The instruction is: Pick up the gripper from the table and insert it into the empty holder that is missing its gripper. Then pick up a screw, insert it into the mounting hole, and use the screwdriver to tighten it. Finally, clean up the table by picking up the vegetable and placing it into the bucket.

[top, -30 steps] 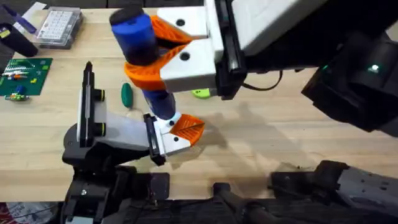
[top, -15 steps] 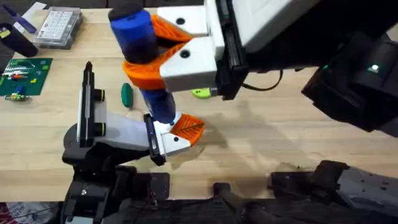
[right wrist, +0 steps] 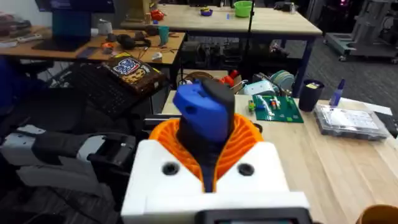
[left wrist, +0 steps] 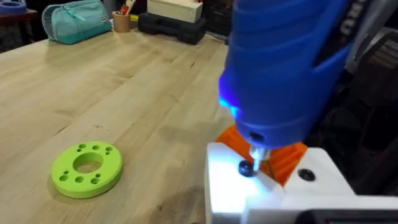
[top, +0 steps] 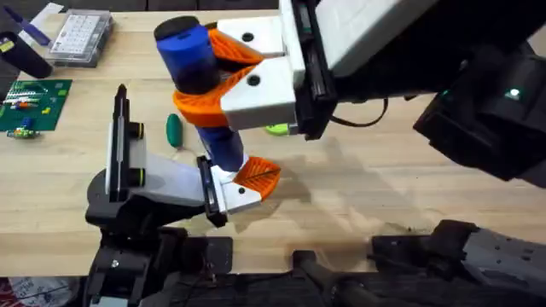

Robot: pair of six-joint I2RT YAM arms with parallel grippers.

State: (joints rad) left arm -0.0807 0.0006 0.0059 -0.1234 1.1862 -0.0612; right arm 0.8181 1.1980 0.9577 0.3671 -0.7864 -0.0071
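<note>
My right gripper (top: 203, 77) is shut on the blue screwdriver (top: 194, 64), its white fingers and orange pads clamped round the barrel (right wrist: 202, 115). The screwdriver stands almost upright. Its thin bit (left wrist: 256, 154) rests on a dark screw (left wrist: 247, 168) in the white gripper piece (top: 241, 194) with an orange pad (top: 257, 173), which sits in the holder at the end of my left arm (top: 162, 183). The dark green vegetable (top: 174, 129) lies on the table just behind that arm. A yellow-orange rim (right wrist: 380, 215) shows at a corner; I cannot tell if it is the bucket.
A lime-green ring with holes (left wrist: 86, 169) lies on the wood beside the screwdriver and is half hidden overhead (top: 276, 130). A green circuit board (top: 30, 104) and a clear parts box (top: 81, 36) sit at the far left. The right arm's dark body covers the right side.
The screwdriver and my right gripper have shifted slightly to the right, covering more of the lime ring. The left arm has stayed still.
</note>
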